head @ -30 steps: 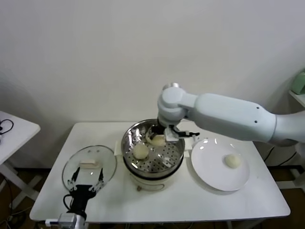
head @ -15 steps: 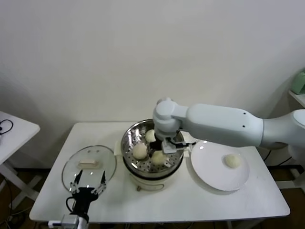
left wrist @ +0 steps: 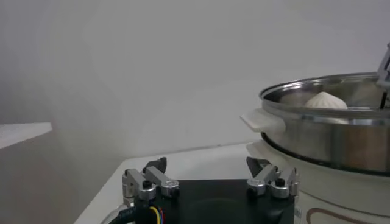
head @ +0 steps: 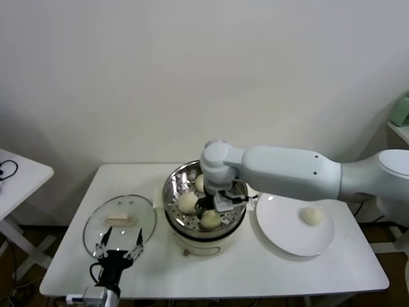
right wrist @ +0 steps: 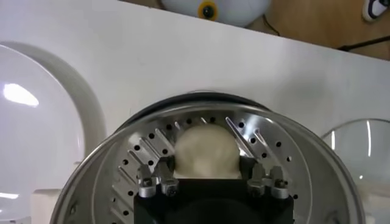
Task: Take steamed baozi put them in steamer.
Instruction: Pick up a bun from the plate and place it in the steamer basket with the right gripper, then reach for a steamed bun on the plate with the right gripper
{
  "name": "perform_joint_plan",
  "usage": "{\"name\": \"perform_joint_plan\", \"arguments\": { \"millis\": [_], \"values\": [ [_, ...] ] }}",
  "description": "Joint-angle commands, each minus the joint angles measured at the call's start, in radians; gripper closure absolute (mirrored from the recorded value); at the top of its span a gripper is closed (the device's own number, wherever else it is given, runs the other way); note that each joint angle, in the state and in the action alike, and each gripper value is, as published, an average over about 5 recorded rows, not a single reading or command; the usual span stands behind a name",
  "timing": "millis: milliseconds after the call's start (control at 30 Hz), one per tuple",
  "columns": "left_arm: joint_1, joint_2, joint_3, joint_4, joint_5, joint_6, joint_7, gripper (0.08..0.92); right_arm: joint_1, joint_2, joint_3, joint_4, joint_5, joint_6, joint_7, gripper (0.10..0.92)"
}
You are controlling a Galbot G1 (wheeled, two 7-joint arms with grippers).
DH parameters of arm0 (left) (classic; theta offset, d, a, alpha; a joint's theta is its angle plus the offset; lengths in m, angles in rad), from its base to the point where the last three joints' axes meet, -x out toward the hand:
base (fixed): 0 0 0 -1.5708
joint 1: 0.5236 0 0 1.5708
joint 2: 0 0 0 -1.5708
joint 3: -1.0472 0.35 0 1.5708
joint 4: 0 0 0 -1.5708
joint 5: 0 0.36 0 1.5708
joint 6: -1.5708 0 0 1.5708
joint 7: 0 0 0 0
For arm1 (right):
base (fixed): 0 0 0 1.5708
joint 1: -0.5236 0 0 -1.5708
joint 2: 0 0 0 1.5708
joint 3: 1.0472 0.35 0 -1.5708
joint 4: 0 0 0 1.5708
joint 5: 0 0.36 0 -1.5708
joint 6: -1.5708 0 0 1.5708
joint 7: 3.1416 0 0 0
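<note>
Reaching down into the steamer (head: 204, 204), the right gripper (head: 211, 214) is seen with its fingers (right wrist: 159, 176) set on either side of a steamed baozi (right wrist: 206, 151), which is pinched between them; the bun rests on or just above the perforated floor, near the front of the basket as the head view shows it (head: 210, 219). Two more buns are seen in the same basket: one (head: 187, 203) towards the robot's left side of the floor and one (head: 200, 182) at the back, partly hidden by the arm. From the left wrist camera, the top of a bun (left wrist: 326, 101) is glimpsed over the steel rim (left wrist: 329, 115).

A fourth baozi (head: 312, 215) is left on the white plate (head: 287, 233), which lies just beside the steamer on the robot's right. The steel basket is carried on a white pot base with side handles, standing in the middle of the white table (head: 255, 268).

On the robot's left, a glass lid (head: 119, 220) with a cream handle is laid flat on the table. The left gripper (head: 119, 248) is held low at the table's near edge, just in front of the lid, with its fingers (left wrist: 146, 179) spread apart and nothing between them.
</note>
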Motion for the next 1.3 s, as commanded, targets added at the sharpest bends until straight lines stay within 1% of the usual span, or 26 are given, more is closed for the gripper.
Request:
{"name": "perform_joint_plan", "arguments": {
  "millis": [33, 233, 300, 400, 500, 833, 967, 1100, 1200, 1300],
  "values": [
    [0.0, 0.0, -0.001, 0.002, 0.0, 0.0, 0.0, 0.177, -0.009, 0.008, -0.004, -0.01, -0.004, 0.016, 0.003, 0.349],
    [0.004, -0.001, 0.001, -0.001, 0.0, 0.008, -0.001, 0.177, -0.018, 0.003, -0.002, -0.009, -0.008, 0.018, 0.005, 0.343],
    [0.004, -0.002, 0.0, 0.0, 0.001, 0.007, -0.001, 0.177, -0.019, 0.002, 0.0, -0.007, -0.008, 0.018, 0.006, 0.322],
    [0.003, -0.002, 0.0, -0.001, 0.002, 0.006, -0.002, 0.177, -0.018, 0.001, 0.005, -0.006, -0.006, 0.019, 0.007, 0.256],
    [0.002, -0.002, 0.001, -0.001, 0.002, 0.007, -0.003, 0.177, -0.016, 0.001, 0.013, -0.006, -0.006, 0.022, 0.005, 0.212],
    [-0.001, -0.002, 0.007, -0.006, 0.005, 0.009, -0.004, 0.177, 0.026, 0.001, 0.083, -0.025, -0.009, 0.067, -0.012, 0.203],
    [0.001, 0.003, 0.012, -0.003, 0.006, 0.011, -0.013, 0.177, 0.075, -0.027, 0.125, -0.026, 0.008, 0.07, -0.024, 0.203],
    [-0.002, 0.016, 0.016, -0.002, -0.001, 0.011, -0.031, 0.177, 0.155, -0.097, 0.159, -0.039, 0.099, 0.006, -0.032, 0.203],
    [-0.006, 0.034, 0.019, -0.013, -0.005, 0.02, -0.027, 0.177, 0.231, -0.176, 0.139, -0.034, 0.228, -0.135, -0.031, 0.203],
    [-0.013, 0.046, 0.021, -0.02, -0.007, 0.028, -0.015, 0.177, 0.281, -0.289, 0.08, -0.013, 0.365, -0.304, -0.023, 0.203]
  ]
}}
